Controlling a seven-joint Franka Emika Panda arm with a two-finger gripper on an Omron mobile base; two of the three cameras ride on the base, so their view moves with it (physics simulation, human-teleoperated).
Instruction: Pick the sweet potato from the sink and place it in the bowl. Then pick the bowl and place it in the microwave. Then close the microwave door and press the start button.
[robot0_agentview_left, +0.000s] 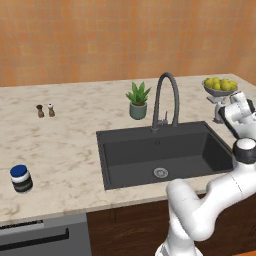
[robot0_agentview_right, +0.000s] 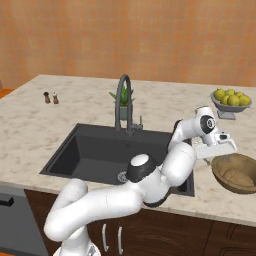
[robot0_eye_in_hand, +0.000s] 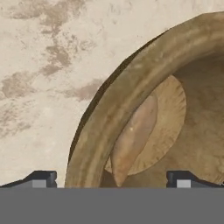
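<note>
One sweet potato lies inside the bowl, resting on its flat bottom with the tapered end toward the near rim. The bowl stands on the table to the right of the sink, close to the table's front edge. The gripper hangs just over the bowl's rim, released and spread wide: in the hand view one fingertip stands outside the rim over the marble and the other sits over the bowl's inside, so the rim passes between them. Nothing is grasped. In the right base view the gripper sits at the bowl's left edge, with the sweet potato a pale lump within.

The sink is a black basin with a round drain and a dark arched faucet behind it. A small potted plant stands beside the faucet. A grey bowl of yellow fruit sits farther back on the right. Two small shakers stand together at the left rear of the table, and a blue-lidded jar is near the left front edge.
</note>
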